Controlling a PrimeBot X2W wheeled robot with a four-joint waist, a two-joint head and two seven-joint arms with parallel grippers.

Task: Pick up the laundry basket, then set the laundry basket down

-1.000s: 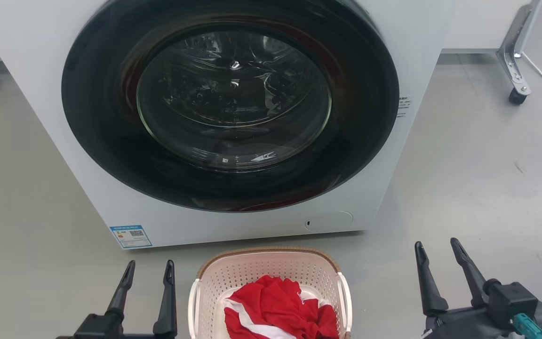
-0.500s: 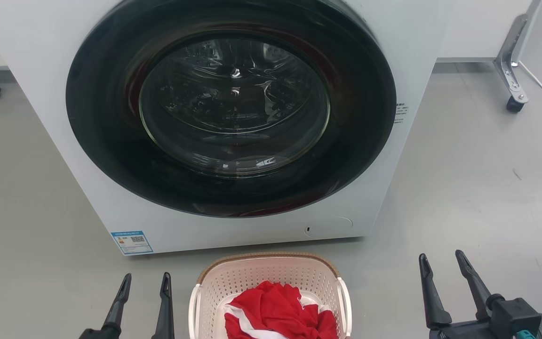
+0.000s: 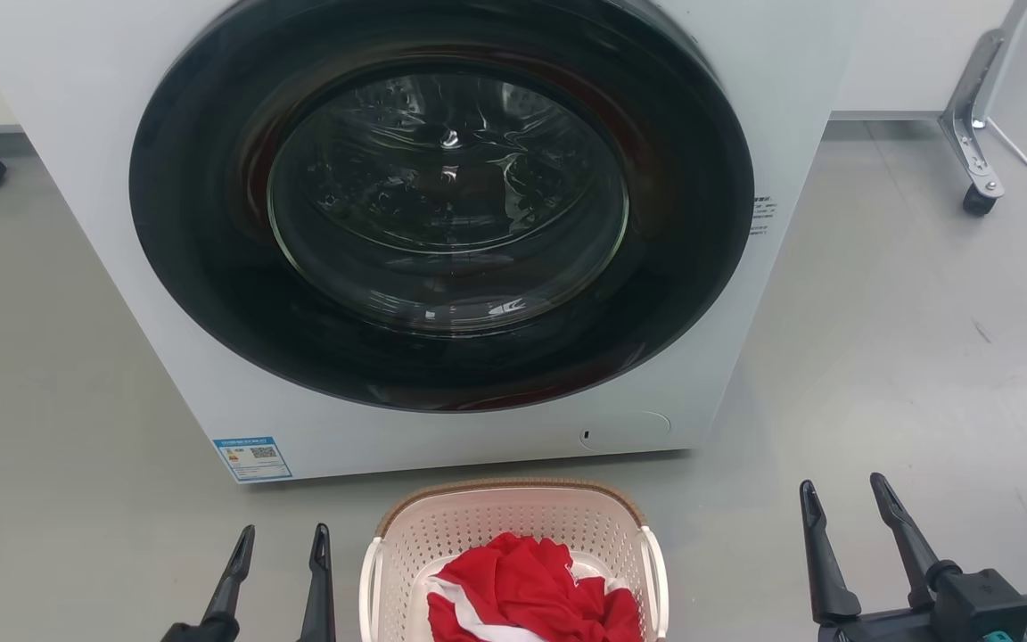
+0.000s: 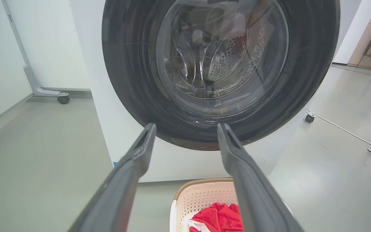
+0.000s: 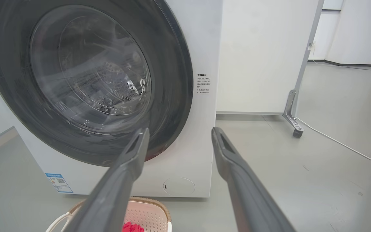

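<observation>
Head view, looking down: the laundry basket (image 3: 513,526) sits on the grey floor (image 3: 924,357) just in front of a white washing machine (image 3: 790,89), with a red garment (image 3: 522,588) heaped inside. The left gripper (image 3: 284,532) and right gripper (image 3: 842,483) hover either side, fingers spread and holding nothing, the right one farther out. For a good lift, each should probably move inward and down to a white side handle, then close evenly so the basket rises level.
</observation>
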